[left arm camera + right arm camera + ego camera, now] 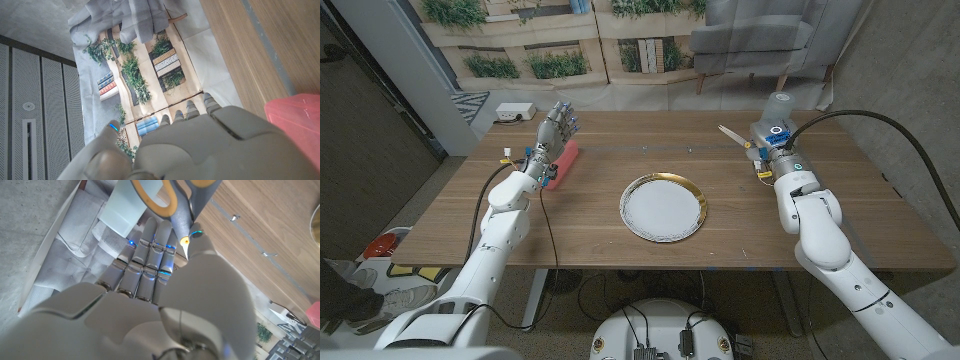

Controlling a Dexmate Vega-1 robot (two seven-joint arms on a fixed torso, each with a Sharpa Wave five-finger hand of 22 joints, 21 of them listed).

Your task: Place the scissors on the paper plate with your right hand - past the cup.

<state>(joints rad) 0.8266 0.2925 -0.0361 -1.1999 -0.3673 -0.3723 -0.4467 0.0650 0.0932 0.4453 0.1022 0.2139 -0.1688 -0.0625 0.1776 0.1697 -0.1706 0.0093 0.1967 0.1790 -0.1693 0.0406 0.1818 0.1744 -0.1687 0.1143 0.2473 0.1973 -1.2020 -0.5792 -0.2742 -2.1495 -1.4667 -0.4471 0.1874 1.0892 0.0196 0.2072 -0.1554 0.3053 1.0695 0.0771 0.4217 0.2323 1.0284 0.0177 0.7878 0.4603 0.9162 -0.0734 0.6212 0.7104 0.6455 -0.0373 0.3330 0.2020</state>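
Right hand [772, 140] grips the scissors [733, 135] at the surface's [590, 200] far right, fingers [150, 255] curled round the handles, beside the cup [778, 105]; paper plate [664, 208] lies mid-surface; left hand [554, 135] upright, fingers spread.

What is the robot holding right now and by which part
The right robot hand holds the scissors by the handle end, fingers at the orange loops; the blades stick out. The left robot hand holds nothing.
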